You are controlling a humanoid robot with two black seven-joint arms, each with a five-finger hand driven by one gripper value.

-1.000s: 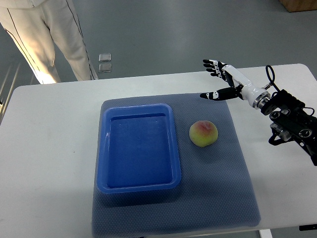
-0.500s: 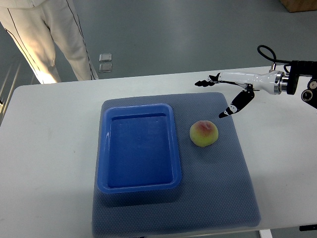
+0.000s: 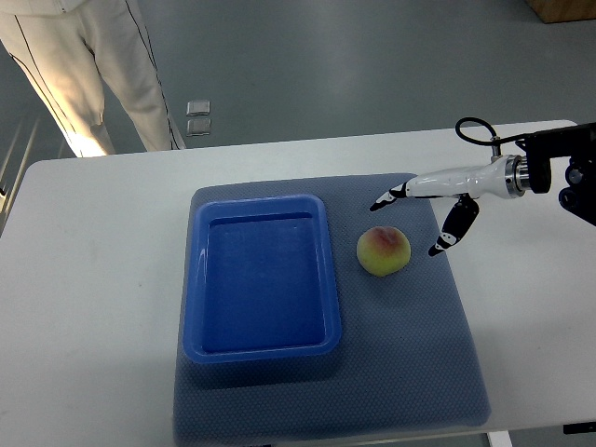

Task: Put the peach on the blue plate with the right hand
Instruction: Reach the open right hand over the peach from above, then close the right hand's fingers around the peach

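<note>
Top view: the peach sits on the grey mat, just right of the blue plate and not in it. The right robot hand hovers just beside the peach, fingers spread wide, holding nothing.

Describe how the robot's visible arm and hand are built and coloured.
Only the right hand shows: a slim white glossy shell with black fingertips. A silver cuff joins it to a black wrist housing, and a black cable loops above the wrist.
</note>
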